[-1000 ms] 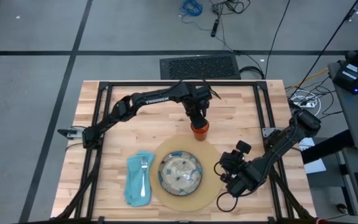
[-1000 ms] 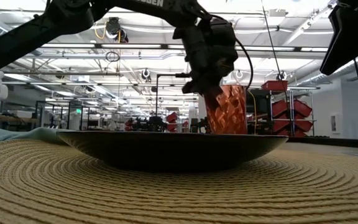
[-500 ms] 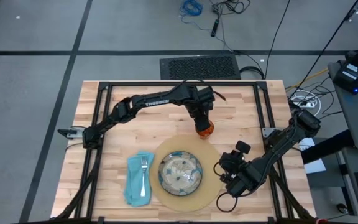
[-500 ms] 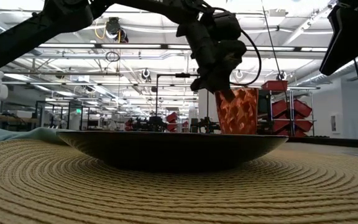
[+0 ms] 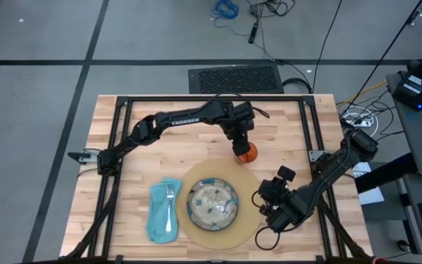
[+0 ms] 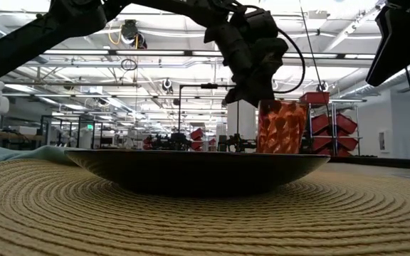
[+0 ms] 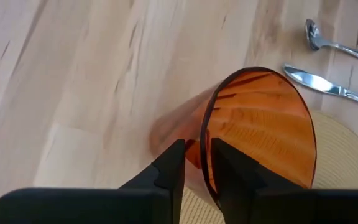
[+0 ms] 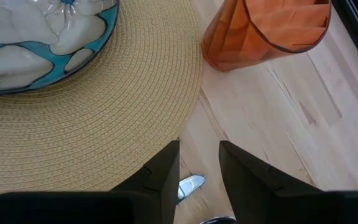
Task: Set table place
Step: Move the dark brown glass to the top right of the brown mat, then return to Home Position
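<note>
The orange cup (image 5: 247,152) has shifted sideways over the last second and now stands upright on the wooden surface (image 5: 160,158), just off the far rim of the round woven placemat (image 5: 249,192). That suggests the cup is being set at its spot, with release under way. The left gripper (image 7: 196,163) straddles the cup's rim, one finger inside and one outside, its fingers slightly parted and loosening; whether it still grips cannot be told. Nearer the robot than this gripper lie the plate (image 5: 212,204) on the placemat, and the teal napkin (image 5: 163,210) with the fork (image 5: 169,203). The right gripper (image 8: 197,163) waits beside the placemat, fingers partly apart and empty.
</note>
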Robot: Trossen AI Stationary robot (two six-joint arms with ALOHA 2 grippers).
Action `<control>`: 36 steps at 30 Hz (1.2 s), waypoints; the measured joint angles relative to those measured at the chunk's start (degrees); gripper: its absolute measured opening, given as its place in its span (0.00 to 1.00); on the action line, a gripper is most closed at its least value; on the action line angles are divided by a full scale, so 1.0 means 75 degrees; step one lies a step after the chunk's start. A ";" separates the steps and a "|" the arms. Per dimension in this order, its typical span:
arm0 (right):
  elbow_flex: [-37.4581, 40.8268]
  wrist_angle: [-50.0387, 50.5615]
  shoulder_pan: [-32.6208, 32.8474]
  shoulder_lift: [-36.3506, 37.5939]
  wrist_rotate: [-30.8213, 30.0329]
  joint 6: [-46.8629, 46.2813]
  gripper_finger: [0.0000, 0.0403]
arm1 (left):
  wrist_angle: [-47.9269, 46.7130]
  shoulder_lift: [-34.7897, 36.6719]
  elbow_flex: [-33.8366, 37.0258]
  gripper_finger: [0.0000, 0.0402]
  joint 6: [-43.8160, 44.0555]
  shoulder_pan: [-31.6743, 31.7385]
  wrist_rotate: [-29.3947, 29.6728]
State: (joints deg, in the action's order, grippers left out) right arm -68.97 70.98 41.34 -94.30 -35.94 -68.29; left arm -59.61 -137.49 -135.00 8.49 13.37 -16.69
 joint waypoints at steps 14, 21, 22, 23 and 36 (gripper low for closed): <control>0.0003 0.0000 0.0000 -0.0003 0.0000 0.0000 0.26 | -0.0038 0.0000 0.0000 0.15 -0.0439 -0.0001 -0.0031; 0.0000 0.0003 0.0000 -0.0004 0.0000 0.0000 0.26 | 0.0261 0.0194 0.0000 0.15 -0.0460 0.0000 -0.0026; 0.0000 0.0000 0.0000 -0.0006 0.0000 0.0000 0.26 | 0.0220 0.0230 0.0003 0.15 -0.0459 0.0000 -0.0026; 0.0000 0.0009 0.0000 -0.0006 0.0000 0.0000 0.26 | 0.0305 0.0252 0.0003 0.15 -0.0458 0.0000 -0.0026; 0.0000 0.0030 0.0000 -0.0009 -0.0004 0.0003 0.26 | 0.0008 0.0953 0.0006 0.15 -0.0661 -0.0092 0.0435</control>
State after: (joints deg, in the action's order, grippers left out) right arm -68.97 71.20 41.34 -94.37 -35.98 -68.27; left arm -59.56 -130.34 -134.96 3.53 12.68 -13.43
